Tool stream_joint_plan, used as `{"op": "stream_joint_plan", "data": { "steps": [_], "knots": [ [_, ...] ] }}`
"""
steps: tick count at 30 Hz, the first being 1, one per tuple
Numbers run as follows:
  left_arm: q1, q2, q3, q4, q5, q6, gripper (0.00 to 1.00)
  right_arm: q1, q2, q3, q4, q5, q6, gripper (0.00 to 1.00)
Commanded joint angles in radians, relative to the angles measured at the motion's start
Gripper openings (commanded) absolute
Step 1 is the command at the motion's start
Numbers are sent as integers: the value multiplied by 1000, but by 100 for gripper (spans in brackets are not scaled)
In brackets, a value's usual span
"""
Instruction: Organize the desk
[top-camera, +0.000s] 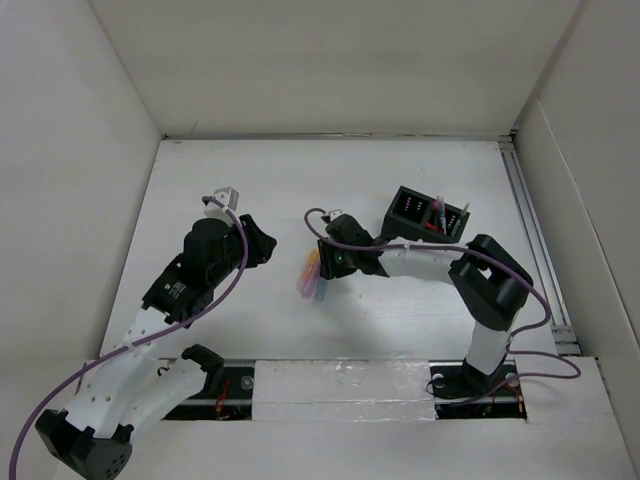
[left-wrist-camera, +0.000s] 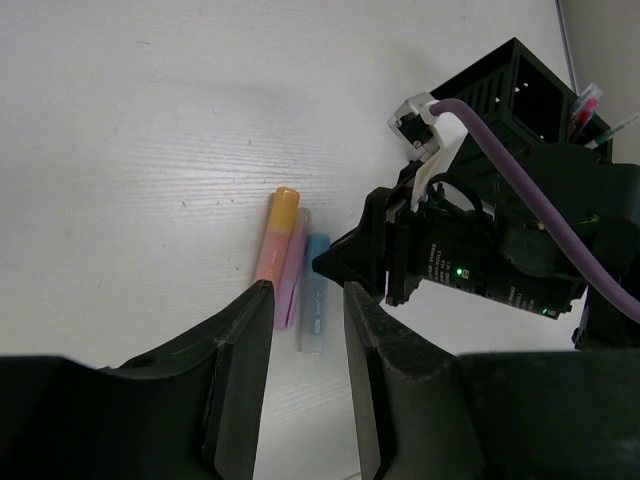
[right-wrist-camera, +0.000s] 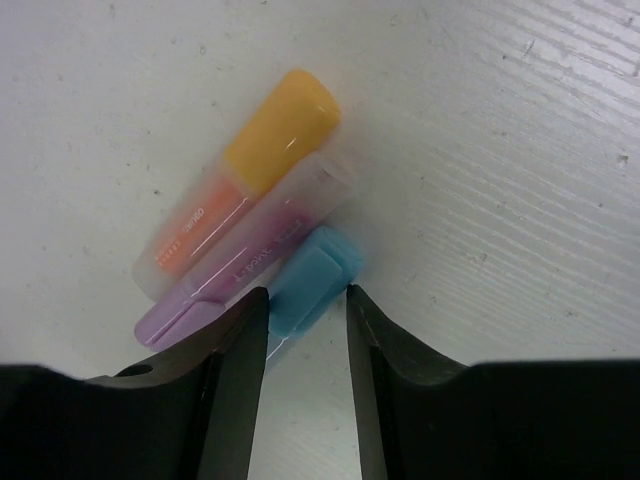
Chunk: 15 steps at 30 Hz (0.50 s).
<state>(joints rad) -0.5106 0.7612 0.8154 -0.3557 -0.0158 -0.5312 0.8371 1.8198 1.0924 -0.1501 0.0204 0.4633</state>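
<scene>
The desk (top-camera: 250, 180) is a flat, matte white tabletop with a faint grain. It lies under both arms, between white panels, and a metal rail (top-camera: 530, 230) runs along its right edge.

Three stubby plastic markers lie side by side at mid-desk, touching:
- orange highlighter (right-wrist-camera: 270, 140)
- purple highlighter (right-wrist-camera: 285, 220), with a translucent cap
- blue highlighter (right-wrist-camera: 310, 275)

The right gripper (right-wrist-camera: 307, 305) straddles the blue highlighter. Finger contact cannot be determined.

The left gripper (left-wrist-camera: 306, 295) hovers empty, with its fingers slightly spread.

The black organizer (top-camera: 410, 205) holds pens too small to identify.
</scene>
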Motion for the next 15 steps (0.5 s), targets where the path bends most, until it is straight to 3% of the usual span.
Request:
{"op": "stream_joint_plan", "data": {
  "steps": [1,8,15],
  "knots": [
    [-5,-13,14,32,-6,17,31,-22,-30,-32,-46,55,-35,41],
    [-5,9,24,46,4,16,31,-58,-105,-74,-88,107,-198,40],
    [-5,46,45,72,10,11,31,-78,-34,-46,-108,30,-278,53]
  ]
}}
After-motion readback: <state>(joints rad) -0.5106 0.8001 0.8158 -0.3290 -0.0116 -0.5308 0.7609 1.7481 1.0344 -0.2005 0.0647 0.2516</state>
